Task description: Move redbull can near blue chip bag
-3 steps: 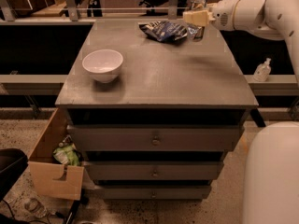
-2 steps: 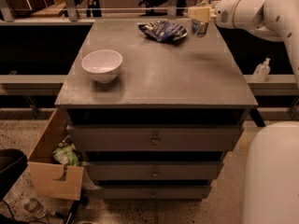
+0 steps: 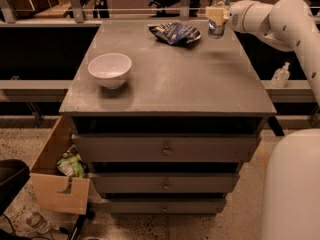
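- Claw: just to the right of the blue chip bag, pinching the redbull can, with a tan finger across the can's middle.
- Redbull can: upright, right of the bag, with a narrow strip of tabletop showing between them. Its base is held above the tabletop.
- Change: over the last second, claw and can have drifted slightly rightward, off the bag's right edge.
- Meaning: the can is already near the bag. What likely remains is setting it down and letting go.
- White bowl: well left of the bag, uninvolved.
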